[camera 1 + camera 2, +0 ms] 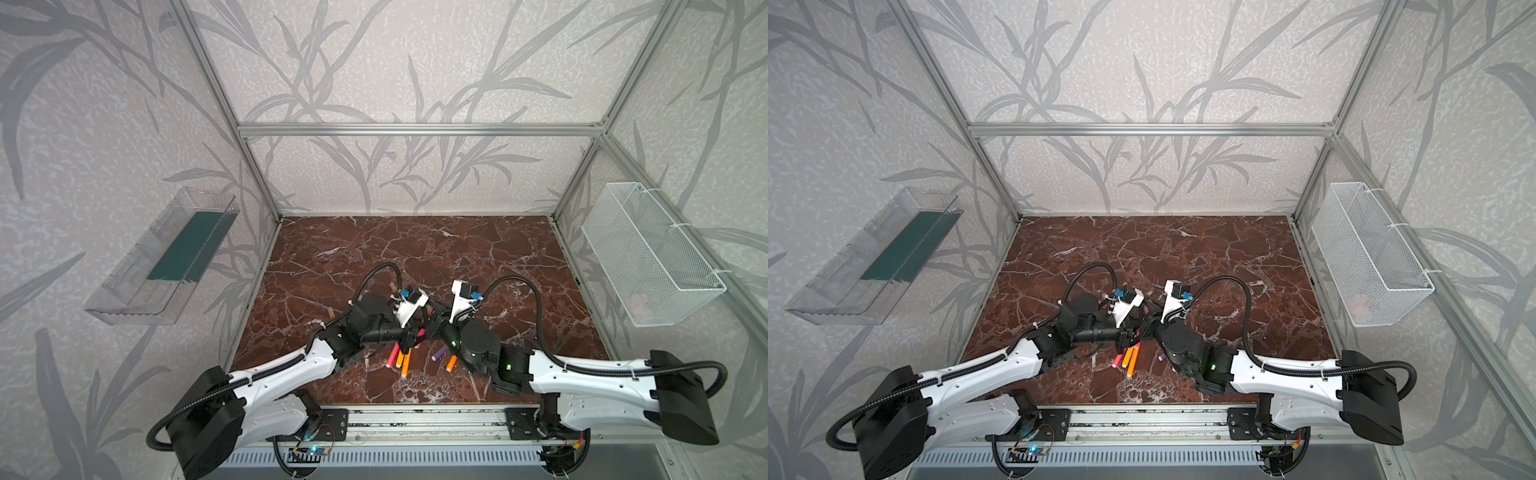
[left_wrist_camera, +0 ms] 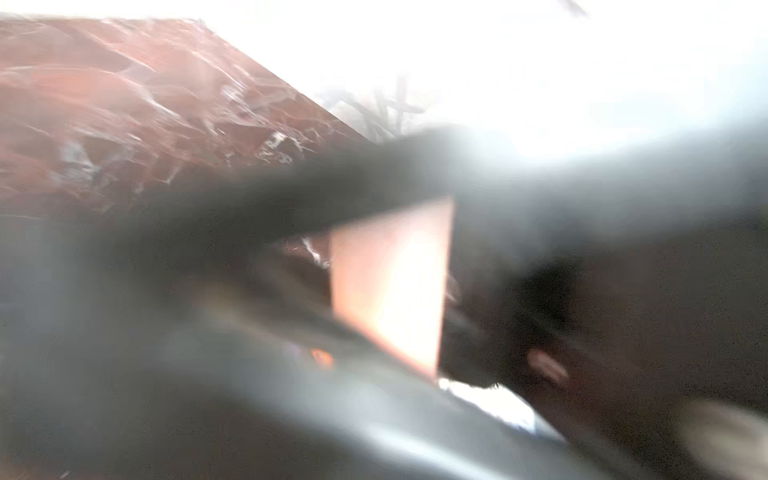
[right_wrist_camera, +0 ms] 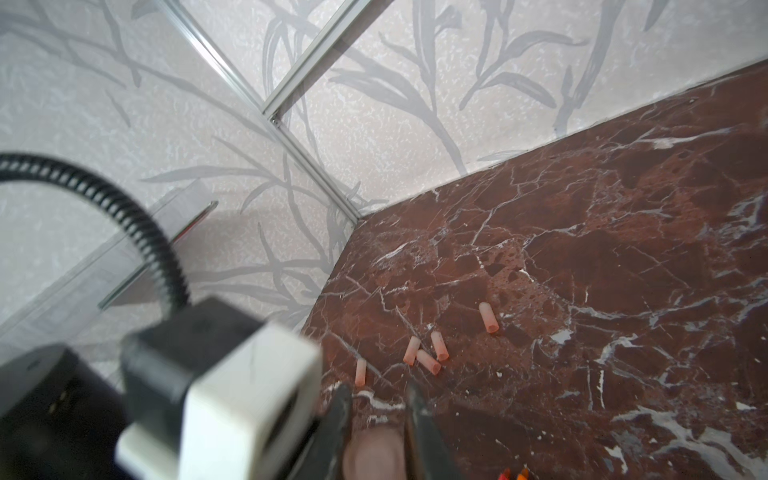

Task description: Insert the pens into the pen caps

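Both arms meet over the middle of the marble table (image 1: pixel 478 266). My left gripper (image 1: pixel 412 338) is shut on a peach pen (image 1: pixel 420 332) cap. The left wrist view is blurred and shows a pale peach pen cap (image 2: pixel 390 286) close up among dark fingers. My right gripper (image 3: pixel 379 395) has its jaws a little apart with a peach pen cap (image 3: pixel 374 453) between them; I cannot tell whether they press it. Just before the grippers lie a pink-red pen (image 1: pixel 392 357), two orange pens (image 1: pixel 404 360), a purple pen (image 1: pixel 439 353) and another orange pen (image 1: pixel 451 362). Several loose pen caps (image 3: pixel 428 361) lie beyond the right fingertips.
A clear plastic tray (image 1: pixel 166 257) hangs on the left wall and a white mesh basket (image 1: pixel 648 253) on the right wall. The left arm's wrist camera housing (image 3: pixel 232 395) sits close beside my right gripper. One cap (image 1: pixel 330 312) lies by the left arm's elbow.
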Tool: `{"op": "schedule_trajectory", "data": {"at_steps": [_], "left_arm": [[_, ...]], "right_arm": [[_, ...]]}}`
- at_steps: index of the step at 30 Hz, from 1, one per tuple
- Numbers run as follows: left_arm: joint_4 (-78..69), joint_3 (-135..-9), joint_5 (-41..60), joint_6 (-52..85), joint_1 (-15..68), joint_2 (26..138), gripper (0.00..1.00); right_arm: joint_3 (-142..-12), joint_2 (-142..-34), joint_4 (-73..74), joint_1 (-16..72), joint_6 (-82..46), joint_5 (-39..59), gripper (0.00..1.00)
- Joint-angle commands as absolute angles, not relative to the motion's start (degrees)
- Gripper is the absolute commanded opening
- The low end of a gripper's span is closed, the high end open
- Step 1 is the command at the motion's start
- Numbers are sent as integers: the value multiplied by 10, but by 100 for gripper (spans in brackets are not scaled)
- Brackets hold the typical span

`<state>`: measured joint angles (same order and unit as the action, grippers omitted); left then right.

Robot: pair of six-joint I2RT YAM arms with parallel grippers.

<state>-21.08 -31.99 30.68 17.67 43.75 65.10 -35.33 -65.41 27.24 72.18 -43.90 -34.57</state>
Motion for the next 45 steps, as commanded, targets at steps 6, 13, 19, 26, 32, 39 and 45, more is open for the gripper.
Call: {"op": "schedule_trajectory", "data": {"at_steps": [6, 13, 19, 26, 32, 39, 45], "left_arm": [[-263, -311, 193, 201, 426, 626, 0], [-259, -296, 190, 201, 441, 608, 0], [-250, -294, 180, 192, 466, 605, 0], [-251, -300, 175, 184, 487, 613, 0], [-250, -302, 174, 183, 491, 614, 0], [-259, -299, 175, 187, 492, 613, 0], [-264, -301, 192, 187, 491, 613, 0]], "right_arm": [[-330, -584, 218, 747, -406, -309, 54], [-317, -518, 201, 714, -372, -318, 62], [-319, -514, 229, 666, -367, -240, 64], [-370, -592, 231, 665, -339, -195, 64], [-391, -647, 232, 659, -349, -199, 59], [-398, -675, 224, 651, -380, -194, 40], [-408, -704, 204, 641, -399, -189, 39]]}}
